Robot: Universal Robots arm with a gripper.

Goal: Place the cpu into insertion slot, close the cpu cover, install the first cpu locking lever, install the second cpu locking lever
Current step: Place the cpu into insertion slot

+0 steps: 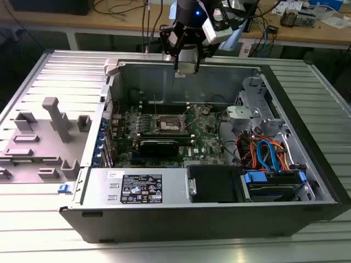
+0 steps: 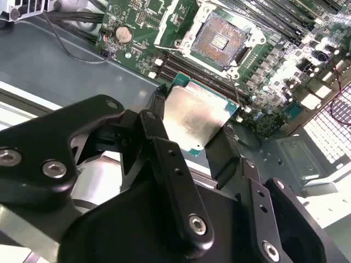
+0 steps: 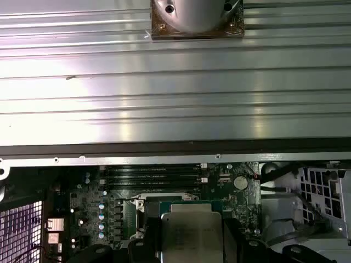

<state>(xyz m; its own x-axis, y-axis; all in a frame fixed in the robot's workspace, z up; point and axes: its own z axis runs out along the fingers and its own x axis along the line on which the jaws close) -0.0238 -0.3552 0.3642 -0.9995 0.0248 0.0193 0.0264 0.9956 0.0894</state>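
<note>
- Black links of the gripper (image 2: 191, 123) crowd the foreground in the second wrist view, its 2 fingers (image 2: 222, 148) clamped on opposite edges of the cpu (image 2: 200, 107).
- Held clear of the board, the cpu shows its dull silver top; the fingers hide 2 of its sides and part of its green rim.
- Beyond it, the insertion slot (image 2: 219, 39) lies bare on the motherboard (image 2: 285, 66), contact field exposed, apart from the chip.
- Silver metalwork (image 2: 174, 28) edges the slot; whether this is the cover cannot be told.
- First wrist view: the cpu (image 3: 192, 233) is cut off by the picture's edge and hides most of the slot behind it; memory slots (image 3: 151, 174) run just beyond.
- Exterior view: the gripper (image 1: 186, 66) hangs over the rear wall of the open computer case (image 1: 164, 219), well apart from the slot (image 1: 167, 126); its load is too small to tell there.
</note>
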